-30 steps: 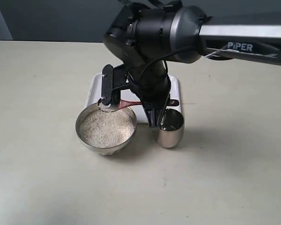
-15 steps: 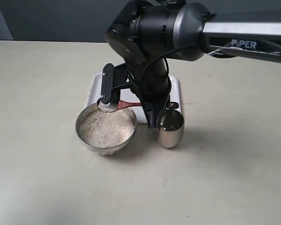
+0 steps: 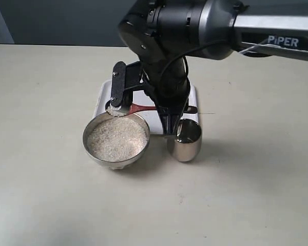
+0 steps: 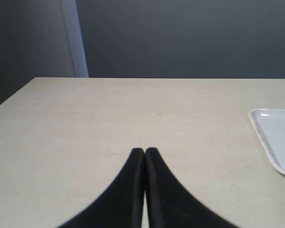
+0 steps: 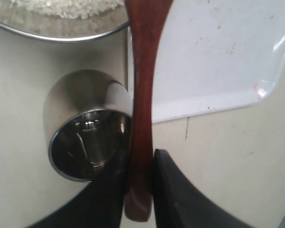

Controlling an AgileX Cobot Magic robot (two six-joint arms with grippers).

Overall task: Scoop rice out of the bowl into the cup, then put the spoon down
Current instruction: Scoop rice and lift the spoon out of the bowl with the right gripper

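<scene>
Spoon (image 3: 142, 107) held roughly level, handle clenched between right gripper (image 5: 140, 159) fingers. Spoon head carries pale grains, just above far rim of bowl (image 3: 86, 143). Bowl near table (image 3: 246, 195) centre, rice (image 3: 115, 139) filling it. Cup (image 3: 186, 146) close beside bowl on right, not touching, upright, mouth facing up; spoon handle crosses above its rim. White tray (image 3: 102, 95) behind both, toward far edge. Left gripper (image 4: 144, 151) pressed closed, empty, over bare table.
</scene>
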